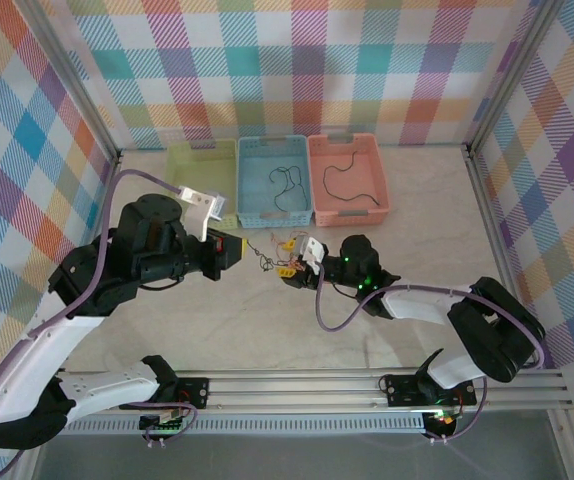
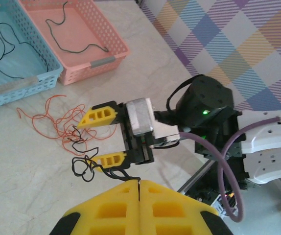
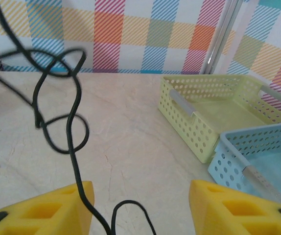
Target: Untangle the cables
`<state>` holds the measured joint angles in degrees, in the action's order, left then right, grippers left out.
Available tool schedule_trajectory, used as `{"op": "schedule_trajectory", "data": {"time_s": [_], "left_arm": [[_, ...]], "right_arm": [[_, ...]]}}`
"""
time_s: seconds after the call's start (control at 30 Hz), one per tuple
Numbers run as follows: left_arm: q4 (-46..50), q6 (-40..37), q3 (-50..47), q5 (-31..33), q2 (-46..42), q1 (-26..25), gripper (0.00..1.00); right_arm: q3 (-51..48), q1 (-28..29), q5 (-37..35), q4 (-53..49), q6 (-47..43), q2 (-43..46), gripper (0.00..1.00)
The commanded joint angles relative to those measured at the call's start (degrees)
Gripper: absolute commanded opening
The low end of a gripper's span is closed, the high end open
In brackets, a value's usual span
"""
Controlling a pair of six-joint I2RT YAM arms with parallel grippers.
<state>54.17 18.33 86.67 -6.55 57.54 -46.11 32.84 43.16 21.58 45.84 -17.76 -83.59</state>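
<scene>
A dark cable hangs in a loose tangle over the pale marbled table (image 1: 417,220), just in front of the blue basket (image 2: 28,84). A thin orange-red thread (image 2: 42,116) runs in scribbled loops, lying on the table below the dark cable (image 2: 81,166). In front of the basket and left of the tangle, the left gripper (image 2: 138,182) has its yellow blocky fingers pressed together on the dark cable. The right gripper (image 2: 86,142), right of the tangle, has its fingers apart around the strands. Bare tabletop opens to the right of the perforated plastic basket.
</scene>
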Motion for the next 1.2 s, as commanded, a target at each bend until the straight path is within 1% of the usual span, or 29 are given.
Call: {"op": "schedule_trajectory", "data": {"time_s": [0.0,0.07,0.17,0.3,0.4,0.47,0.63,0.73,1.0,1.17], "left_arm": [[0.8,-0.5,2.9,-2.0,-0.4,-0.8,0.00],[0.8,-0.4,3.5,-2.7,0.0,-0.8,0.00],[1.4,0.0,4.5,-3.3,0.5,-0.7,0.00],[2.2,0.6,5.6,-3.1,0.4,-0.8,0.00],[2.7,0.7,6.3,-1.2,-0.3,-0.7,0.00],[2.8,0.8,6.4,0.1,-1.0,-0.8,0.00],[3.0,1.7,7.5,3.9,-2.9,-0.8,0.00],[3.8,2.0,8.6,9.1,-4.9,-0.7,0.00],[4.3,0.8,11.2,24.4,-14.3,-0.8,0.00],[3.9,-0.5,10.8,29.9,-19.4,-0.7,0.00]], "right_arm": [[1.9,0.1,0.8,1.2,-1.4,-2.2,0.50],[2.6,0.1,1.9,0.6,-1.3,-2.9,0.47],[3.8,0.1,3.3,-0.3,-0.8,-3.3,0.37],[4.5,0.1,5.1,-0.1,-0.7,-4.2,0.17],[4.0,0.0,5.2,1.1,0.0,-4.7,0.05],[3.7,0.0,4.6,1.5,0.2,-4.6,0.00],[2.4,-1.2,3.2,2.8,2.7,-5.0,0.00],[1.8,-2.7,2.3,3.2,5.0,-5.8,0.00],[1.6,-4.3,-4.8,0.0,5.8,-6.8,0.00],[2.5,-4.5,-5.9,-2.6,6.0,-7.0,0.00]]}}
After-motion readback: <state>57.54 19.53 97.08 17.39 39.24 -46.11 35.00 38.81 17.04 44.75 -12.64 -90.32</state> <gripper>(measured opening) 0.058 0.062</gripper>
